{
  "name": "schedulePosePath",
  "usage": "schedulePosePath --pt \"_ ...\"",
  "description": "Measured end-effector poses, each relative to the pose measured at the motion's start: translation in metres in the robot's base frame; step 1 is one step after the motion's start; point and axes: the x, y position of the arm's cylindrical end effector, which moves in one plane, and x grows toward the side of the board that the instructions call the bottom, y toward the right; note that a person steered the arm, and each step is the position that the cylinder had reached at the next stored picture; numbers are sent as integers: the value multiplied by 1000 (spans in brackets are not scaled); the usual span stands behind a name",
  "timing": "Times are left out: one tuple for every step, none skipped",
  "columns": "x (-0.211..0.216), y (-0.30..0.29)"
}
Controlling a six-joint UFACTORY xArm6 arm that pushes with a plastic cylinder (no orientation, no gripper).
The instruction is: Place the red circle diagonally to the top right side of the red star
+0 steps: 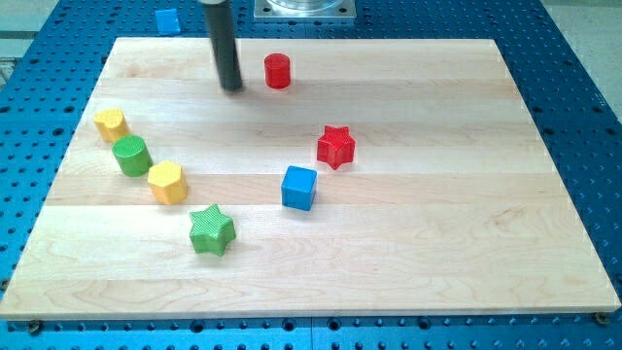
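The red circle (pixel 278 71), a short red cylinder, stands near the top of the wooden board (pixel 437 243), a little left of centre. The red star (pixel 336 147) lies lower and to the right of it, near the board's middle. My tip (pixel 231 87) is the lower end of a dark rod that comes down from the view's top. It rests on the board just left of the red circle, with a small gap between them.
A blue cube (pixel 299 188) sits below-left of the red star. A green star (pixel 212 230) lies lower left. A yellow block (pixel 111 124), a green cylinder (pixel 130 156) and a yellow hexagon (pixel 167 183) line the left side. A small blue block (pixel 167 20) lies off the board at the top left.
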Motion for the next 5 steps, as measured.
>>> schedulePosePath --pt "-1 79" --pt "2 103" --pt "-19 97" --pt "-19 153" --pt "-12 180"
